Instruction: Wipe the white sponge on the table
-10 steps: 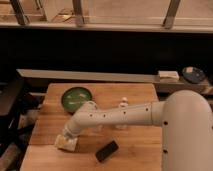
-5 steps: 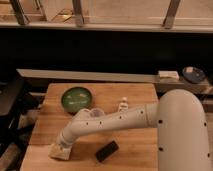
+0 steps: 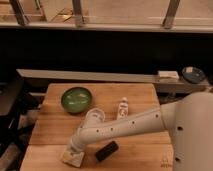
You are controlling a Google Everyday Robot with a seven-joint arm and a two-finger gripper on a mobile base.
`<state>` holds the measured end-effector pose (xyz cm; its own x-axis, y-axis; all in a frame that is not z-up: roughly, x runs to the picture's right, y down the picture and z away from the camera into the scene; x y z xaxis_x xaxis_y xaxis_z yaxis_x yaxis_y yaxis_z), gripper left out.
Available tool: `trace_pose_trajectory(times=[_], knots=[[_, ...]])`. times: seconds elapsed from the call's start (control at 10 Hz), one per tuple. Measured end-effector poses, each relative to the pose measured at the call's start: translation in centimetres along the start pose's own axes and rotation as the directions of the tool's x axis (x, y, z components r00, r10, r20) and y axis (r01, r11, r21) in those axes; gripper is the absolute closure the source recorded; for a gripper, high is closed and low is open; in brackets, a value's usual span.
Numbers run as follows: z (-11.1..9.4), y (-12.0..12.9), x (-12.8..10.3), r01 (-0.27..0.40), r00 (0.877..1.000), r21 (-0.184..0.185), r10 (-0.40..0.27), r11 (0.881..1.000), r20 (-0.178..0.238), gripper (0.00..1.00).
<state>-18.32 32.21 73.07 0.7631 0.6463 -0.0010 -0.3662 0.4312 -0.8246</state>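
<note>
The white sponge [image 3: 70, 160], a small cream block, lies on the wooden table [image 3: 140, 95] near its front left corner. My gripper [image 3: 74, 151] comes down onto it from the right at the end of the long white arm and is shut on the sponge, pressing it against the tabletop. The arm crosses the table's front half and hides the wood beneath it.
A black bar [image 3: 107, 150] lies just right of the sponge. Farther back stand a green bowl [image 3: 76, 99], a clear cup [image 3: 95, 115] and a white bottle [image 3: 122, 107]. A ledge behind the table holds a dark dish [image 3: 192, 74].
The gripper has dragged the sponge across the table: first left and toward the front edge, then back right and nearer the front. The other objects have not moved.
</note>
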Motion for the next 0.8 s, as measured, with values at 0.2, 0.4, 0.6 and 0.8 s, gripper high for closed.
trace_pose_trajectory(times=[0.2, 0.4, 0.6, 0.8], knots=[[-0.4, -1.2, 0.3, 0.006, 1.000, 0.001, -0.006, 1.000, -0.028, 1.00], [0.2, -2.5, -0.9, 0.033, 0.999, -0.022, -0.034, 0.999, -0.021, 1.00], [0.9, -4.2, -2.3, 0.065, 0.998, -0.044, -0.065, 0.997, 0.000, 1.00], [1.4, -5.1, -3.8, 0.094, 0.995, -0.060, -0.093, 0.994, 0.022, 1.00]])
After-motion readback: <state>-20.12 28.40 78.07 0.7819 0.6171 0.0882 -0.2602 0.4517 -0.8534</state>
